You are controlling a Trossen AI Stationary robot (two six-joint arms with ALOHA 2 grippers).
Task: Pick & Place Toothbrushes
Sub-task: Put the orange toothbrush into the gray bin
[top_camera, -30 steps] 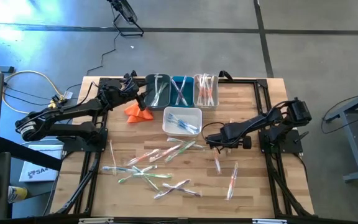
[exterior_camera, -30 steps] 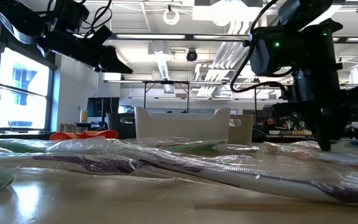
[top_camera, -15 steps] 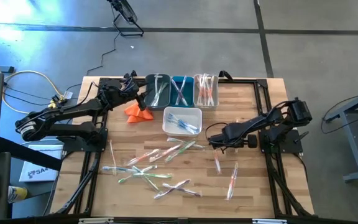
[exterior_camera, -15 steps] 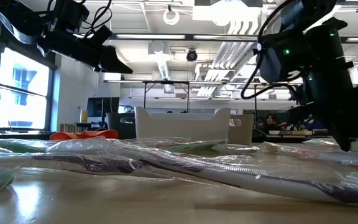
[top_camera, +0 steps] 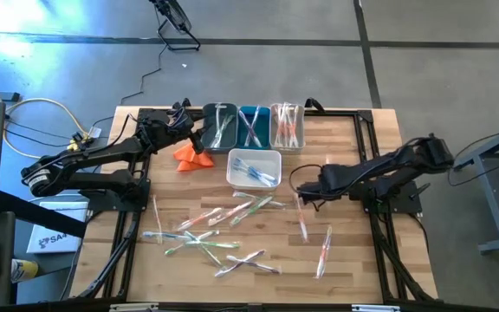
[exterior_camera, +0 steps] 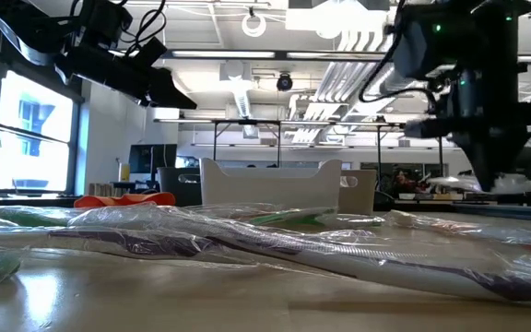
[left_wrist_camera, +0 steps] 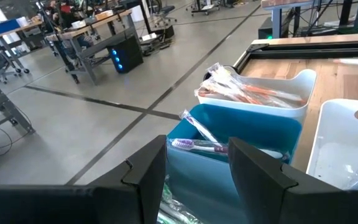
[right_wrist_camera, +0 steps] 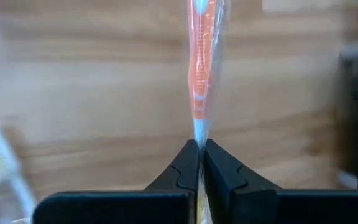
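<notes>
Orange-handled and sealed in clear wrap, one toothbrush (right_wrist_camera: 201, 74) is pinched at its end by the right tool (right_wrist_camera: 200, 155), whose two dark fingers are pressed together on the wrapper. From above, that right tool (top_camera: 304, 189) sits over the middle of the wooden surface (top_camera: 353, 260), toward its right side, with the wrapped brush mostly hidden under the arm. In the low view the tool (exterior_camera: 496, 175) hangs clear above the boards with something pale at its tip.

More loose toothbrushes (top_camera: 210, 230) lie scattered across the near half of the surface, with two more (top_camera: 323, 251) nearer the right edge. Along the far edge stand three bins in a row: a grey bin (top_camera: 206, 130), a blue bin (top_camera: 252, 111) and a white bin (top_camera: 287, 146), each holding wrapped brushes. Just in front of them a white tray (top_camera: 254, 156) holds a few blue-handled ones. An orange cloth (top_camera: 189, 154) lies beside the grey bin.

The left tool (left_wrist_camera: 197, 168) waits above the far left corner, near the bins, its fingers spread apart and empty.
</notes>
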